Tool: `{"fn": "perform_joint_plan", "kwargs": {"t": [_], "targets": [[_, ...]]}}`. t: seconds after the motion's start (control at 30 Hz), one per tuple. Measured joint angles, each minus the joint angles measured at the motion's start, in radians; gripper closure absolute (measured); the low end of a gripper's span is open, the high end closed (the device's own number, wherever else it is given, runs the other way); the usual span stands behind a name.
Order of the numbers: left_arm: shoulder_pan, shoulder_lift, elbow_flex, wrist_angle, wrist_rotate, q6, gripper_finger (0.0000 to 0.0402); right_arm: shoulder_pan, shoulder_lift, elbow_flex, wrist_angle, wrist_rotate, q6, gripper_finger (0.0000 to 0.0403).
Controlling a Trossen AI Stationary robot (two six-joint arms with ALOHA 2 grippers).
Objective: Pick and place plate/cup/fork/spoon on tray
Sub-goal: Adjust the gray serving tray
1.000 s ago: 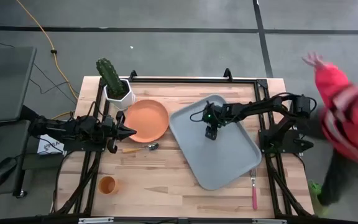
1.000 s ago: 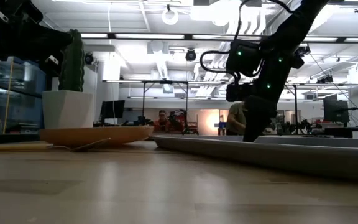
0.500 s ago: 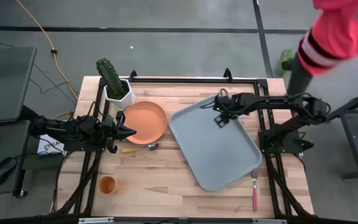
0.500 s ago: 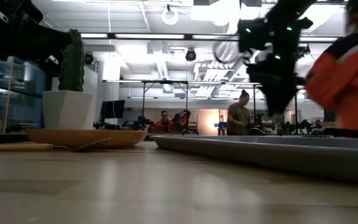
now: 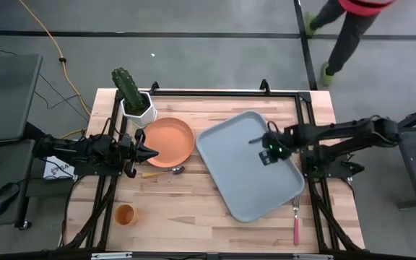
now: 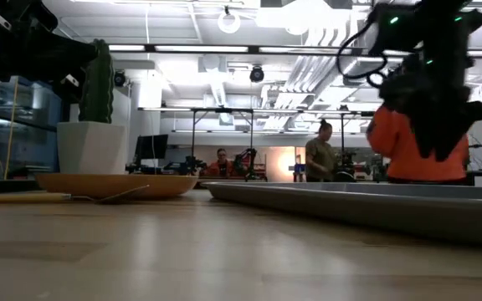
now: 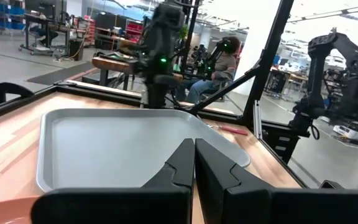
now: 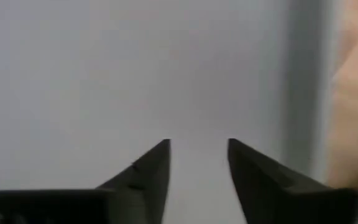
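The grey-blue tray (image 5: 248,170) lies slantwise at the table's centre right, with nothing on it. The orange plate (image 5: 169,141) lies flat to its left. The spoon (image 5: 163,172) lies just near of the plate. The orange cup (image 5: 124,214) stands at the near left. The pink-handled fork (image 5: 295,219) lies near the tray's near right corner. My left gripper (image 5: 152,153) is shut and empty, hovering by the plate's left rim. My right gripper (image 5: 268,154) hovers over the tray's right part, open and empty; its wrist view (image 8: 197,163) shows bare tray floor.
A cactus in a white pot (image 5: 133,100) stands at the far left, behind the plate. A black frame rail (image 5: 222,92) runs along the table's far edge. A person (image 5: 341,29) walks on the floor beyond the far right corner.
My right gripper has risen off the tray floor and swung from the tray's middle toward the far edge, then back and toward the table's right edge, ending over the tray's right part. A person in red has walked past behind the table. My left arm has kept still.
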Motion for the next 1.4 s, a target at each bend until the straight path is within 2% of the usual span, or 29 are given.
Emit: {"fn": "perform_joint_plan", "kwargs": {"t": [0.17, 0.3, 0.47, 0.73, 0.97, 1.27, 1.4], "targets": [[0.000, 0.000, 0.000, 0.000, 0.000, 0.000, 0.0401, 0.210, -0.010, -0.037, 0.127, -0.098, 0.162, 0.0388], [0.000, 0.000, 0.000, 0.000, 0.000, 0.000, 0.0401, 0.341, 0.025, -0.058, 0.255, -0.132, 0.277, 0.0385], [0.000, 0.000, 0.000, 0.000, 0.000, 0.000, 0.0401, 0.417, 0.101, -0.094, 0.261, -0.191, 0.300, 0.0399], [0.000, 0.000, 0.000, 0.000, 0.000, 0.000, 0.0401, 0.406, 0.226, -0.102, 0.256, -0.224, 0.232, 0.0402], [0.000, 0.000, 0.000, 0.000, 0.000, 0.000, 0.0401, 0.312, 0.308, -0.084, 0.242, -0.276, 0.081, 0.0402], [0.000, 0.000, 0.000, 0.000, 0.000, 0.000, 0.0401, 0.164, 0.330, -0.034, 0.169, -0.119, -0.095, 0.0403], [0.000, 0.000, 0.000, 0.000, 0.000, 0.000, 0.0401, 0.110, 0.330, -0.034, 0.106, -0.092, -0.141, 0.0403]]}}
